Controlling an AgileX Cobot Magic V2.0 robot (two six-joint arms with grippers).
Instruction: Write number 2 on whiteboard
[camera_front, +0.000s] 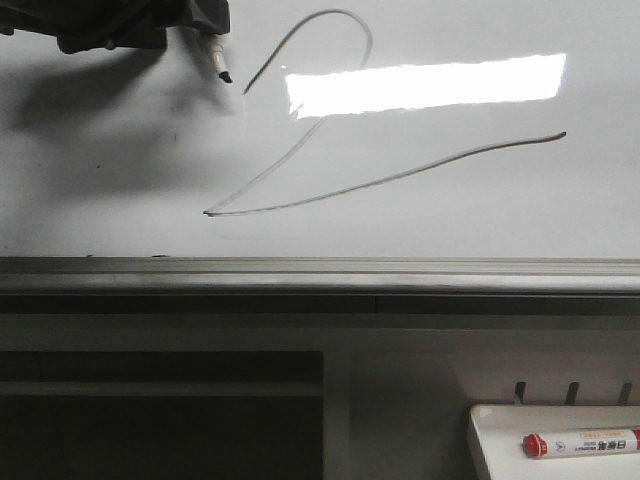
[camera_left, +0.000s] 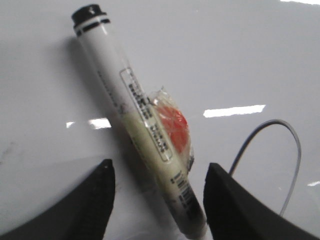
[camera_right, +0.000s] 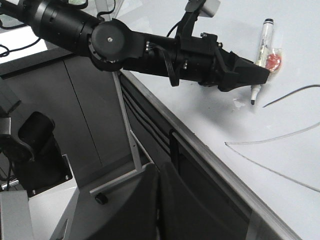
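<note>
Number 2 (camera_front: 330, 150) is drawn on the whiteboard (camera_front: 120, 190): thin grey line, hooked top running under the bright glare strip, long diagonal down to a sharp corner at lower left, then a long base stroke slanting up to the right. Left gripper (camera_left: 157, 187) sits at the board's upper left in the front view, open around a white marker (camera_left: 135, 130); wrist view shows the barrel between the two dark fingers (camera_left: 95, 195), black-banded end away from the jaws, printed label and a scrap of clear tape with a red patch on the side. Marker tip (camera_front: 224, 74) points down-right, near the start of the hook but apart from it; can't tell if it touches the board. In the right wrist view the left arm (camera_right: 150, 47) reaches across the board edge with the marker (camera_right: 264, 42) sticking out past the fingers. Right gripper: only a dark blurred shape at the bottom of its own camera, jaw state not readable. A second, red-capped marker (camera_front: 580, 443) lies in a small white tray (camera_front: 495, 445) below the board's grey frame (camera_front: 320, 272), lower right.
</note>
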